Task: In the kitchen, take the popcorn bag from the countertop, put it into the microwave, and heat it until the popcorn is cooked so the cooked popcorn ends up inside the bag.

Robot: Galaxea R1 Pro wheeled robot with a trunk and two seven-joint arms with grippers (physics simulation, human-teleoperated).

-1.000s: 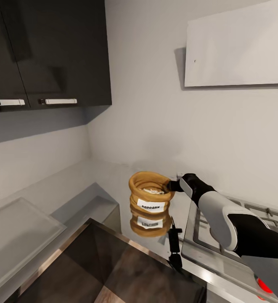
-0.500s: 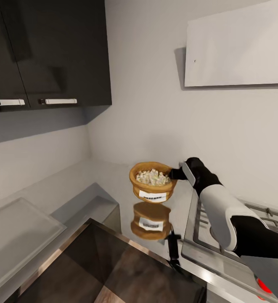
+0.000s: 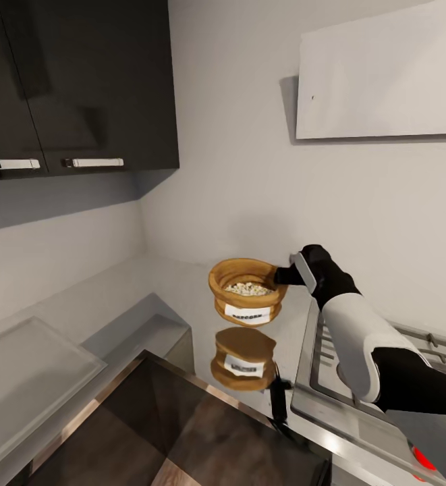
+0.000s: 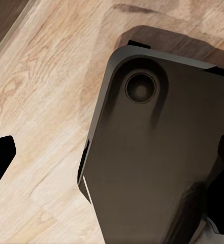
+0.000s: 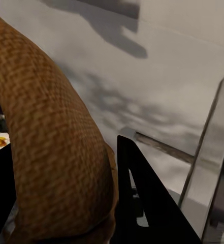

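Your right gripper (image 3: 285,275) is closed on the rolled rim of the popcorn bag (image 3: 247,291), pinching it at the bag's right side. The right wrist view confirms the grasp: the woven rim (image 5: 51,147) sits between the two dark fingers (image 5: 142,193), one finger outside the rim and the other inside it.

You have the bag clear of the countertop (image 3: 182,297). It hangs above the grey surface, and its reflection (image 3: 243,359) lies directly below it in the glossy worktop, apart from the bag itself. The bag is roughly upright, with its white label (image 3: 247,312) facing the near side. The popcorn (image 3: 248,289) shows as a low heap of pale pieces inside the bag, below the rim.

The bag is held just left of the steel cooktop (image 3: 357,378), in front of the far wall. A pale panel (image 3: 384,74) is mounted on that wall, above and to the right. Dark upper cabinets (image 3: 81,81) with steel handles occupy the far left. Flat, glossy worktop (image 3: 138,334) lies left of the bag, and a flat pale board (image 3: 27,371) lies further left.

Your left gripper: I cannot tell whether it is wide or narrow. The left wrist view shows a dark robot part (image 4: 152,162) over a wooden floor (image 4: 45,101).
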